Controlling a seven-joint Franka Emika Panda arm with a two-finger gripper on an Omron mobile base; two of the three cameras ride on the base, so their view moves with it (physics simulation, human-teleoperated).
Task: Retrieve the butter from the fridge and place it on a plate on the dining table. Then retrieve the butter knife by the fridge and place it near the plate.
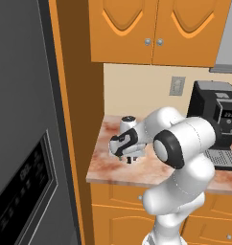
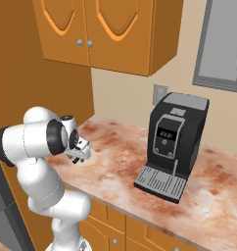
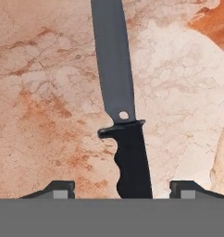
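A: Well, start big. What stands on the left?

B: The fridge (image 1: 22,143), grey steel with its black dispenser panel low down, door closed, an orange wood panel (image 1: 82,119) beside it.

A: And next to that?

B: Orange wall cupboards (image 1: 156,28) above, and below them a desk (image 2: 120,162) with a reddish-brown marbled top and orange drawers underneath. A grey window frame (image 2: 223,44) shows at upper right in the right base view.

A: Anything standing on the desk?

B: A black coffee machine (image 2: 175,137) with a grey drip tray, against the cream wall, beside a wall socket (image 2: 160,94).

A: Where is the arm?

B: It (image 1: 185,162) rises in front of the desk and bends down over the desk's end nearest the fridge. The hand (image 1: 132,158) points down at the stone, close above it.

A: Open or closed?

B: Apart. In the hand view both fingertips (image 3: 60,189) stand wide to either side, and nothing is between them but the knife's handle, which neither tip touches.

A: So the knife is there?

B: Yes, the knife (image 3: 121,106) lies flat on the desk straight under the hand, black handle toward the fingertips, dark grey blade running away to the top of that view, with a small hole near the guard.
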